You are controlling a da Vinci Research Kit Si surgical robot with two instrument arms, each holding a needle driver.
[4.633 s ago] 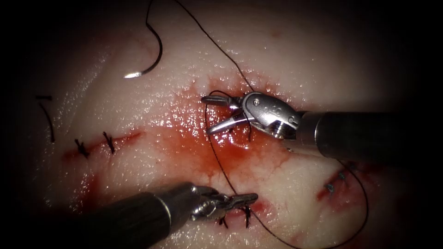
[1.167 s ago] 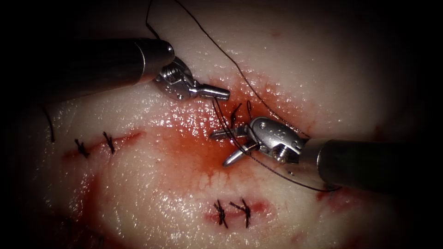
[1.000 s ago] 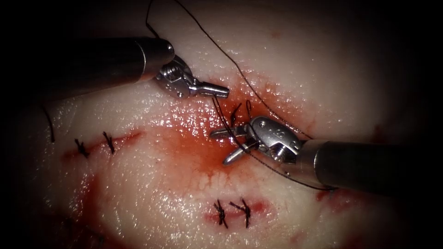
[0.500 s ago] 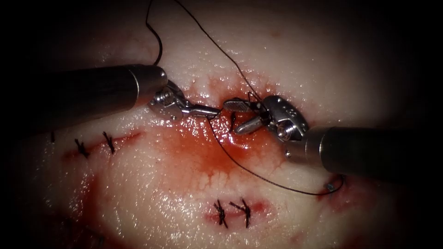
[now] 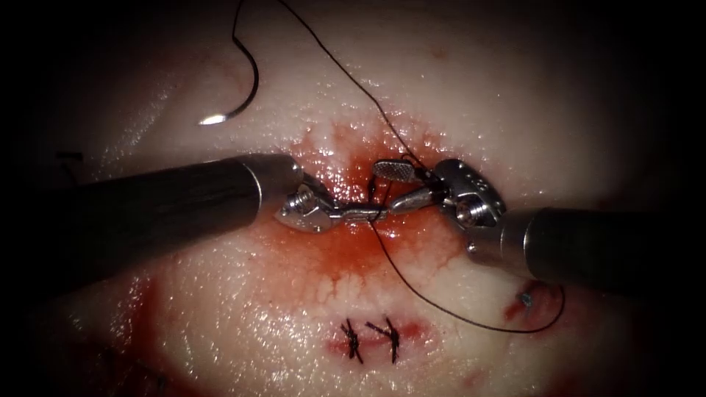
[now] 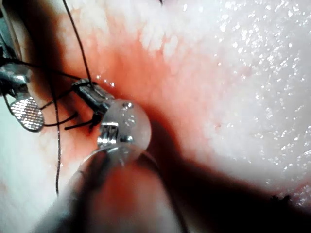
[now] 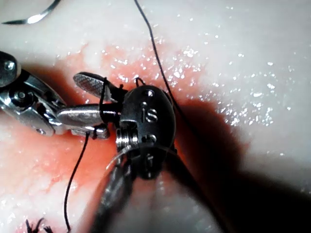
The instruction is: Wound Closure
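Nearest the viewer, below both tools, two finished stitches [image 5: 371,340] sit in the tissue [image 5: 243,323], and a slack loop of thread [image 5: 456,317] sags under the right tool's shaft. Just above, the left tool [image 5: 360,214] has its jaws pressed together, apparently pinching the long thread that runs into the slack loop. Half a second ago its tip sat a little higher and short of the right tool; it has now dropped and reached just below the right tool's lower jaw. The right tool [image 5: 393,187] has its jaws spread, empty, with thread wound around them just behind the tip. That suggests a knot is being formed at this stitch. Farther off, beyond the left tool's shaft on the left side of the cut, the needle [image 5: 246,88] lies free on the tissue, held by neither tool.
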